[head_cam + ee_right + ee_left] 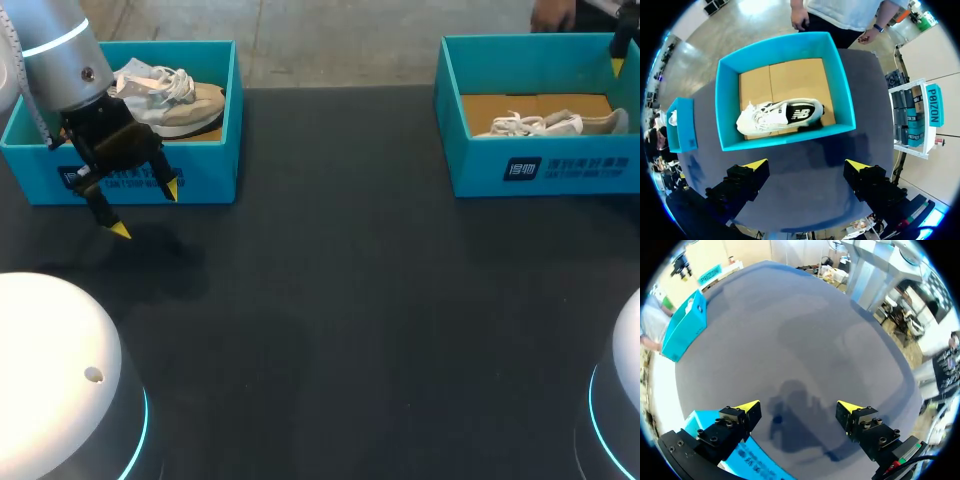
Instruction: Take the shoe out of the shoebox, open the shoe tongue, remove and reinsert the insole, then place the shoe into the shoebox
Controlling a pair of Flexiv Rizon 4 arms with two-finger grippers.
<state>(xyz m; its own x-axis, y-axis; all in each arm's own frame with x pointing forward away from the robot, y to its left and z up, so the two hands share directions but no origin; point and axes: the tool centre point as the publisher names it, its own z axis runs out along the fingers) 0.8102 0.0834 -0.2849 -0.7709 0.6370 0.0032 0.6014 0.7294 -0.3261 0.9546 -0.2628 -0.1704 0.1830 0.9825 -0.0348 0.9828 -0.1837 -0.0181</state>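
My right gripper (806, 165) hung with its fingers spread and empty. The teal cardboard shoebox (785, 141) was ahead of it, with the white lace-up sneaker (780, 117) sitting upright inside on the brown cardboard floor (790, 80). I judged the lift wanted a grip across the heel collar (807, 111), clear of the laces (756, 119). My left gripper (146, 209), also open, hovered over the black table (350, 300) beside the other teal box (215, 170).

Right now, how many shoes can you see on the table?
2. One grey-and-white sneaker lies in the left shoebox, one white sneaker in the right shoebox. My left arm hides part of that left box.
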